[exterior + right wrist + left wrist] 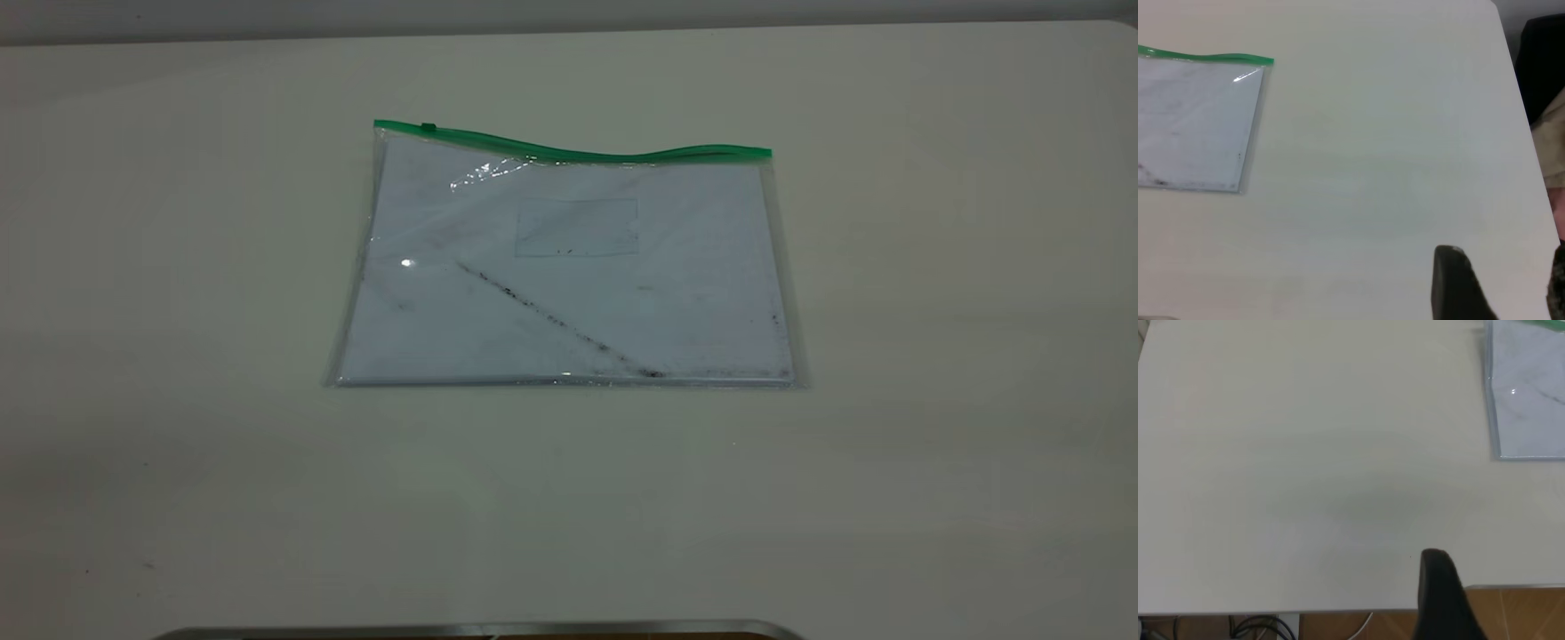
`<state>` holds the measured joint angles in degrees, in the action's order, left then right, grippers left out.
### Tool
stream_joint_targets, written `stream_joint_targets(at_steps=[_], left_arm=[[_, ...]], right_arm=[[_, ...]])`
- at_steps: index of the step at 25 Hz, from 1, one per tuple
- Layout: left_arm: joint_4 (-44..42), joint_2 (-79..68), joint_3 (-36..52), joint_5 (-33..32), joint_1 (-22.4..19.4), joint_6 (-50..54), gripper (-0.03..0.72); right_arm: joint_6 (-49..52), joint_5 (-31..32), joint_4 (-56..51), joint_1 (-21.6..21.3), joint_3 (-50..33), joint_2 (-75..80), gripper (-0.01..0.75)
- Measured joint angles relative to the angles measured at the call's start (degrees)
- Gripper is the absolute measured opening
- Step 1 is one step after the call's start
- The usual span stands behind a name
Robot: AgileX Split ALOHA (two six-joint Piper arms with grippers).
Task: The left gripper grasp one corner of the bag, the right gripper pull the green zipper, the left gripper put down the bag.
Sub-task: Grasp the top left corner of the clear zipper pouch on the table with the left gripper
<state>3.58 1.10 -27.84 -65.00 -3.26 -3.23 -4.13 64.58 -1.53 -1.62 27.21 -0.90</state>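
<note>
The bag [566, 267], a clear plastic document pouch with white paper inside, lies flat on the white table [933, 267], near the middle and toward the far side in the exterior view. The green zipper [578, 151] runs along its far long edge, slightly wavy. The small green slider tab [428, 128] sits near the left end of that strip. A dark diagonal smudge line [556, 320] crosses the paper from mid-left down to the near edge. A small clear card pocket [577, 227] sits just below the zipper, near center. Glare spot on the plastic at left.

No arm shows in the exterior view.

Left wrist view: only one black finger [1441, 597] of the left gripper [1441, 597] shows, over the table's near edge, well apart from the bag corner [1528, 393]. Cables [1258, 628] and brown floor show below the table edge. This pincer is spread.

Right wrist view: both black fingers [1458, 287] of the right gripper [1458, 287] show, one at the picture's right edge, well apart from the bag's right end [1198, 123] and the zipper's end [1211, 57]. This pincer is partly open.

Neither gripper touches the bag.
</note>
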Motion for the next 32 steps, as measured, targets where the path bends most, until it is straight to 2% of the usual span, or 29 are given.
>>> stream_joint_targets(at_steps=[6, 12, 18, 21, 26, 29, 32], left_arm=[[-0.46, -0.07, -0.11, 0.24, 0.00, 0.08, 0.496], [-1.15, -11.55, -3.37, 7.52, 0.00, 7.01, 0.496], [-0.23, -33.84, -8.70, 19.69, 0.00, 5.50, 0.496], [0.01, -44.77, -10.57, 25.39, 0.00, 1.65, 0.510], [2.93, -64.27, -12.72, 35.23, 0.00, -3.77, 0.576], [6.01, -76.42, -16.36, 38.64, 0.00, -7.02, 0.588], [9.61, -88.62, -22.36, 40.19, 0.00, -12.22, 0.588]], right_arm=[[0.00, -1.73, -1.60, 0.00, 0.79, 0.00, 0.362], [-1.32, -23.63, -6.94, 0.00, 1.68, 4.24, 0.327], [-7.46, -31.68, -10.25, 0.00, 1.68, 25.77, 0.323], [-16.40, -35.05, -16.14, 0.00, 1.68, 37.24, 0.363], [-38.39, -39.72, -32.20, 0.26, 2.56, 55.07, 0.505], [-50.64, -38.90, -44.04, 2.70, 5.47, 64.32, 0.544], [-60.36, -38.59, -54.94, 7.15, 8.85, 72.77, 0.551]])
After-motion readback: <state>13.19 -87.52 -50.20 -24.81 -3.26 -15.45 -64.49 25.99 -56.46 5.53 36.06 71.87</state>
